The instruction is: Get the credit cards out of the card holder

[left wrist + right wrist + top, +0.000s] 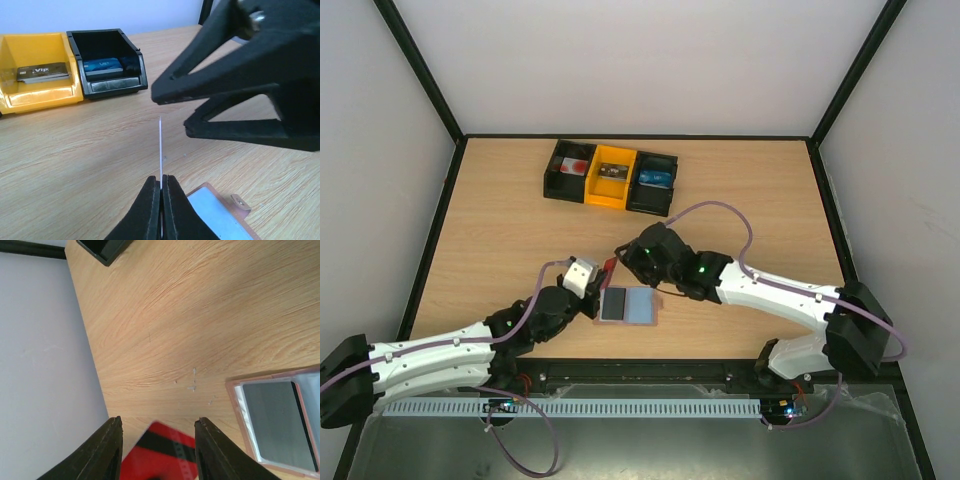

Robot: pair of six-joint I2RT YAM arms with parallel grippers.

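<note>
The pale wooden table [500, 220] carries the card holder [628, 306], lying flat near the grippers. Just beside it the left gripper [161, 184] is clamped on one edge of the reddish card [160, 450]. The right gripper [159, 422] straddles that card with jaws apart, seemingly not pinching. The card looks light, stiff and slick — best pinched firmly across its faces near an edge. Whether a blue card remains pocketed cannot be told.

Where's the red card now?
In the top view, the thin red rectangular card sits mid-table, pinched in the left gripper's jaws, just beyond the brown-rimmed card holder's far-left corner.
</note>
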